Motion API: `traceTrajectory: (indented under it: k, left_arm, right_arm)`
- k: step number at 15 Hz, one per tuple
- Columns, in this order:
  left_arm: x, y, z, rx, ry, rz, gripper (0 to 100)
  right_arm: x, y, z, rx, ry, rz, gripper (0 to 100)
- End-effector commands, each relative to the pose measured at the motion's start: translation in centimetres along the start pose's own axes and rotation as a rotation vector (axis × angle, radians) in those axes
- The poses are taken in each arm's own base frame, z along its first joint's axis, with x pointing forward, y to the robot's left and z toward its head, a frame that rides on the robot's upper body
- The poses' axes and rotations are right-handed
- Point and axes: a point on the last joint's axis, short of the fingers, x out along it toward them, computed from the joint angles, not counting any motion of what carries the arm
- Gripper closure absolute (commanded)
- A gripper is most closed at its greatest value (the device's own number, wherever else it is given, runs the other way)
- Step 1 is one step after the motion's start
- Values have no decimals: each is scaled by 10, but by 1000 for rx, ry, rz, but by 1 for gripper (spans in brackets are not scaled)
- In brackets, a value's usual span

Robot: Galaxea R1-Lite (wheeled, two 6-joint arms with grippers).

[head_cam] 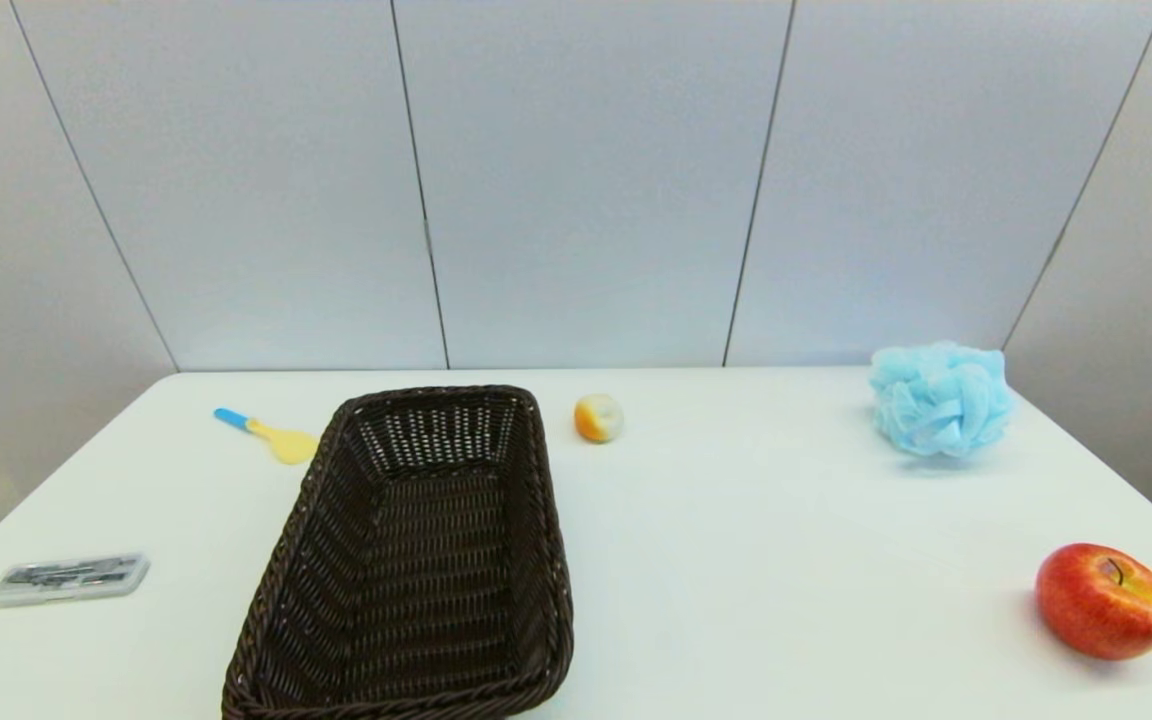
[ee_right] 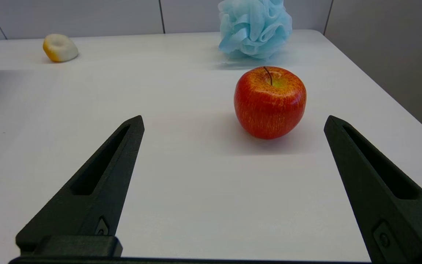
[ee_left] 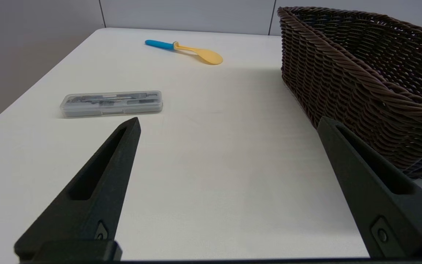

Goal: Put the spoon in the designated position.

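Pale-yellow bowl, bright blue handle — I see the spoon point(head_cam: 267, 433) flat on the worktop point(head_cam: 756, 560) beside the basket point(head_cam: 416, 560). Left gripper point(ee_left: 229, 123) and right gripper point(ee_right: 234, 121) — jaws spread wide, holding nothing.

Ahead of the left pincer point(ee_left: 229, 123): slim plastic spoon point(ee_left: 185, 50), blue handle, pale yellow bowl; dark brown woven wicker basket point(ee_left: 361, 77); clear flat plastic case point(ee_left: 111, 103), greyish contents, perhaps tools.

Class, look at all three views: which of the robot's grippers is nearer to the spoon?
Left. The left gripper, jaws open, has the spoon ahead across bare table, beside the wicker basket. The right gripper, also open, faces the apple; no spoon shows there.
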Motion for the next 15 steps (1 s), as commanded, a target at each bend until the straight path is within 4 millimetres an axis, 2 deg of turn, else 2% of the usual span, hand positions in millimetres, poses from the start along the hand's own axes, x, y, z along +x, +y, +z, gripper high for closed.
traceTrajectory:
  k: [1,15]
  left_arm:
    - [0,0,0,-1,2,0,0]
    - [2,0,1,2,36,5,0]
  right_arm:
    - [0,0,0,0,1,0,0]
    - [0,0,0,0,1,0,0]
